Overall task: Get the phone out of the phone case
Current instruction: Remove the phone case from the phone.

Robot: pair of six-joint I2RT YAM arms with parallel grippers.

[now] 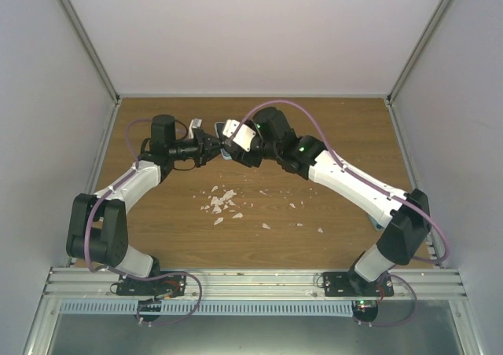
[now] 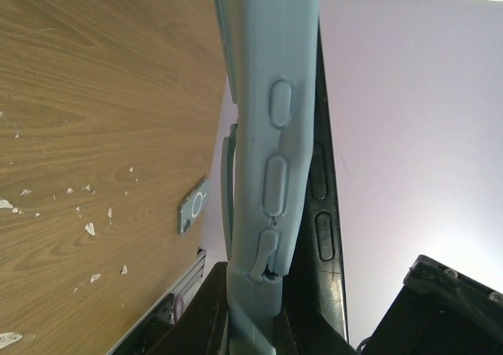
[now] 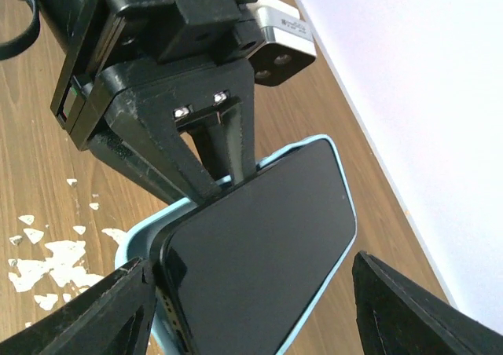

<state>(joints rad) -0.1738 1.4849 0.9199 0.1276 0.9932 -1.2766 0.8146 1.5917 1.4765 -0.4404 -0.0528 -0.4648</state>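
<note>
A black phone point(image 3: 267, 245) sits in a light blue case point(image 3: 141, 241), with one corner lifted off the case. My left gripper point(image 2: 255, 312) is shut on the case's edge; its fingers point(image 3: 212, 159) pinch the rim at the middle of the phone's long side. The case's side with button covers point(image 2: 271, 96) stands upright next to the phone's black edge point(image 2: 322, 190). My right gripper point(image 3: 251, 265) is open, one finger at each side of the phone. In the top view the left gripper point(image 1: 211, 148) and right gripper point(image 1: 229, 149) meet above the table's back middle, hiding most of the case point(image 1: 223, 156).
White flakes point(image 1: 222, 202) lie scattered on the wooden table point(image 1: 314, 127) in front of the grippers. A small grey-blue rectangular piece with a white ring point(image 2: 192, 206) lies on the table. White enclosure walls point(image 1: 259, 33) stand behind and at both sides.
</note>
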